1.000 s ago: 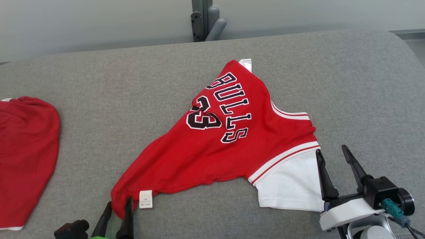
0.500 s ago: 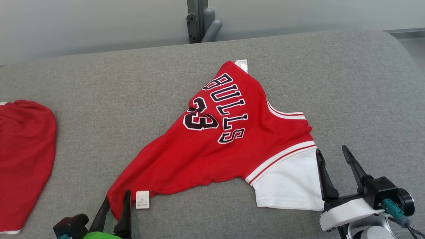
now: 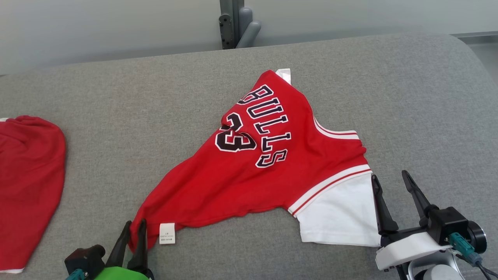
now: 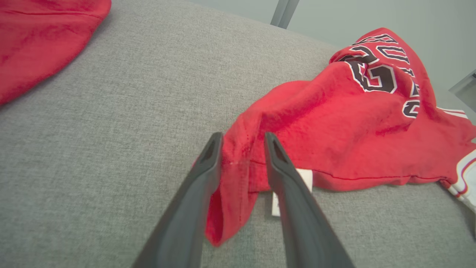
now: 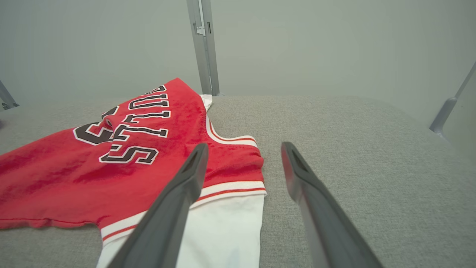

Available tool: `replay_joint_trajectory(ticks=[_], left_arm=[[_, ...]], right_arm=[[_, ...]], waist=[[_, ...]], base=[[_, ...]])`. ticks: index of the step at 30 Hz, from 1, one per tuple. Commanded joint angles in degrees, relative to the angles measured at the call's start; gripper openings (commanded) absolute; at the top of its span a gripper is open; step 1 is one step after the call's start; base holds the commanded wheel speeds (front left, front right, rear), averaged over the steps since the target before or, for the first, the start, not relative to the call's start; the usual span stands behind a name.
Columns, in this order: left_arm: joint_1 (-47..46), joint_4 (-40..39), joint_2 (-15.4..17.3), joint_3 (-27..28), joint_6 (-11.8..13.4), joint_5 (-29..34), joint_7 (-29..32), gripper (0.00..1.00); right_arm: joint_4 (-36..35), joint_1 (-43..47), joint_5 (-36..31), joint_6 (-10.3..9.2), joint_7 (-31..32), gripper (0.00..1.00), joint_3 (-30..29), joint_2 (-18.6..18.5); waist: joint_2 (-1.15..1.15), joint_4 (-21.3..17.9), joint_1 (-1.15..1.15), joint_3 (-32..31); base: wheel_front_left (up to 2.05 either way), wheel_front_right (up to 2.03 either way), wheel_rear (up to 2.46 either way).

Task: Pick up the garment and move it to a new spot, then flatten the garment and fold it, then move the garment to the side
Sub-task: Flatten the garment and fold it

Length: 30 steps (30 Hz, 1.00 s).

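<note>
garment (image 3: 253, 171) corner lies between the left end effector's (image 3: 134, 223) two dark fingers (image 4: 193, 193).

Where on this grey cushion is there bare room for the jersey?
Free: the wide strip of cushion between the other red garment and the jersey; the far band behind it; the right end past the white sleeve. Crowded: the near edge, left tool at the hem, right tool by the sleeve.
</note>
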Motion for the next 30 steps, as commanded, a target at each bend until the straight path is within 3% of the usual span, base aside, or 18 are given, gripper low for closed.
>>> replay_joint_trajectory(ticks=[1, 4, 6, 8, 9, 14, 20, 24, 30], left_arm=[[0.52, -0.47, 0.40, -0.02, 0.55, 0.15, 0.43, 0.46], [0.82, -1.31, 0.77, -0.31, 1.05, 0.55, 1.20, 0.28], [1.03, -1.78, 1.01, -0.40, 1.44, 0.72, 1.26, 0.25], [1.30, -2.35, 1.26, -0.59, 1.80, 1.09, 1.54, 0.16], [1.40, -2.77, 1.37, -0.77, 1.89, 1.23, 1.72, 0.00], [1.73, -6.85, 1.90, -2.45, 2.30, 2.94, 2.46, 0.00], [1.91, -14.42, 1.92, -9.49, -0.96, 5.50, 5.51, 0.00], [2.75, -11.90, 2.00, -12.99, -1.82, 5.69, 7.87, 0.00], [2.93, -6.92, 1.65, -12.43, -1.50, 4.84, 6.49, 0.00]], right_arm=[[-0.01, 0.03, 0.43, -0.06, 0.11, 1.00, -0.16, -0.08], [0.08, -0.04, 0.55, -0.06, 0.11, 1.00, -0.10, -0.08], [0.14, -0.16, 0.65, -0.06, 0.11, 1.00, -0.07, -0.07], [0.17, -0.20, 0.62, -0.06, 0.11, 1.00, -0.07, -0.07], [0.17, -0.17, 0.64, -0.06, 0.11, 1.00, -0.07, -0.07], [0.18, -0.04, 0.98, -0.06, 0.11, 1.00, -0.09, -0.07], [-0.03, -0.13, 1.42, -0.06, 0.11, 1.00, -0.22, -0.08], [0.17, -0.76, 1.60, -0.06, 0.11, 1.00, 0.05, -0.08], [-0.01, -0.37, 1.74, -0.06, 0.11, 1.00, -0.16, -0.08]], waist=[[0.00, 0.03, 0.00, 0.04], [0.00, -0.01, 0.00, 0.11], [0.00, -0.08, 0.00, 0.12], [0.00, -0.14, 0.00, 0.11], [0.00, -0.17, 0.00, 0.09], [0.00, -0.31, 0.00, 0.14], [0.00, -0.26, 0.00, 0.54], [0.00, -0.61, 0.00, 0.79], [0.00, -1.04, 0.00, 0.96]], base=[[0.00, 0.00, 0.00], [0.00, 0.00, 0.00], [0.00, 0.00, 0.00], [0.00, 0.00, 0.00], [0.00, 0.00, 0.00], [0.00, 0.00, 0.00], [0.00, 0.00, 0.00], [0.00, 0.00, 0.00], [0.00, 0.00, 0.00]])
